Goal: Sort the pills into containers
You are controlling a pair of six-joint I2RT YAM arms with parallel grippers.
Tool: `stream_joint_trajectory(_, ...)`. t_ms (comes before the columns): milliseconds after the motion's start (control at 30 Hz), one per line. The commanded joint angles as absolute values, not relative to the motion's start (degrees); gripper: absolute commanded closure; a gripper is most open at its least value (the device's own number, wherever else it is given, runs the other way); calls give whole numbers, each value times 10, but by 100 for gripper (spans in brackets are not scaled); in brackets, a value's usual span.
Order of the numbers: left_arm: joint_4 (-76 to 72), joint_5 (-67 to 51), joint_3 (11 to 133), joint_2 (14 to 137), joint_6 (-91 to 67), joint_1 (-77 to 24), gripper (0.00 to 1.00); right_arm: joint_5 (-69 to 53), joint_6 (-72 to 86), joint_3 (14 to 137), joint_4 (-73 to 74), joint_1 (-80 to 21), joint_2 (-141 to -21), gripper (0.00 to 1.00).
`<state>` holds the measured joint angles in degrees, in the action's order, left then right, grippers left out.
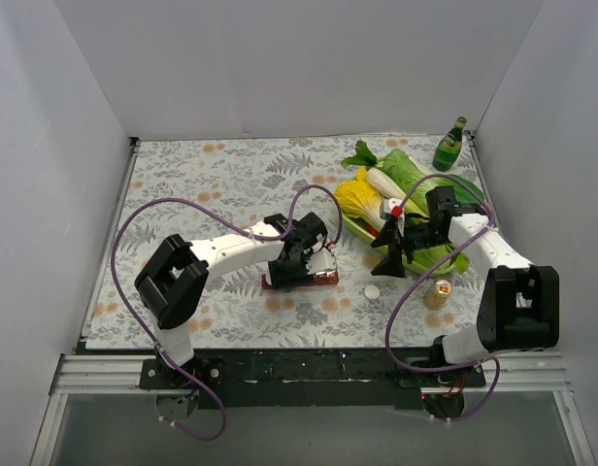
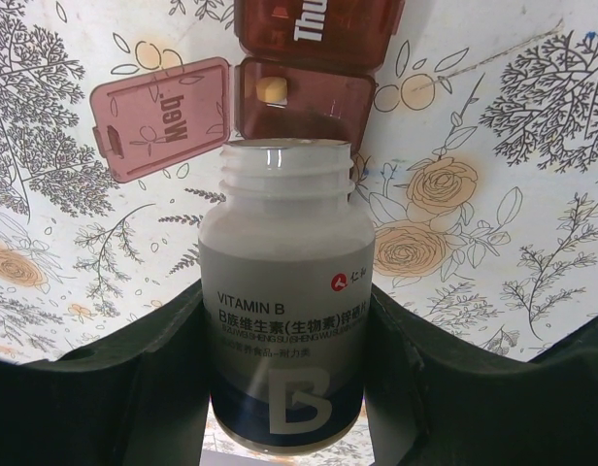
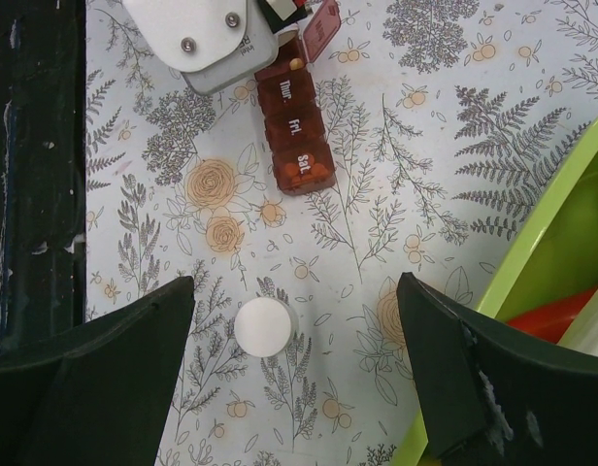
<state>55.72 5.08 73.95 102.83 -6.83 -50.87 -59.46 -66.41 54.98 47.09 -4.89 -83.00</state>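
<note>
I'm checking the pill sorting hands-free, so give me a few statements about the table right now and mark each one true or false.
1. The left claw grips an uncapped Vitamin B bottle. True.
2. The pill organizer's Wed lid is shut. False: it is flipped open, and one pale pill lies in that compartment.
3. The right claw holds the white cap. False: the claw is open and the cap lies on the tablecloth.
4. A green glass bottle stands at the table's far right corner. True.
</note>
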Motion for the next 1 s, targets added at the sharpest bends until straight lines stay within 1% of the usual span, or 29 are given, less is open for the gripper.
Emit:
stream_joint_trajectory(0, 553, 56, 754, 1008, -73, -512, 100, -614, -674, 573, 486, -46, -834, 8)
stream_joint_trajectory(400, 487, 44, 686, 946, -91, -506, 100, -614, -675, 573, 487, -45, -836, 8)
stream_joint_trajectory(667, 394, 27, 609, 855, -111, -498, 100, -614, -676, 572, 487, -45, -840, 8)
stream_joint_trajectory(767, 339, 4, 564, 797, -130, -490, 100, -613, -677, 572, 487, -45, -841, 7)
stream_joint_trajectory(800, 318, -19, 549, 777, -136, -486, 100, -613, -677, 571, 487, -46, -841, 7)
stream_joint_trajectory(833, 269, -33, 532, 726, -148, -477, 100, -613, -678, 570, 486, -46, -842, 7)
stream_joint_trajectory(900, 216, -60, 481, 667, -179, -468, 100, -613, -678, 570, 486, -45, -843, 7)
stream_joint_trajectory(967, 117, -106, 445, 567, -217, -459, 100, -612, -678, 569, 484, -45, -846, 7)
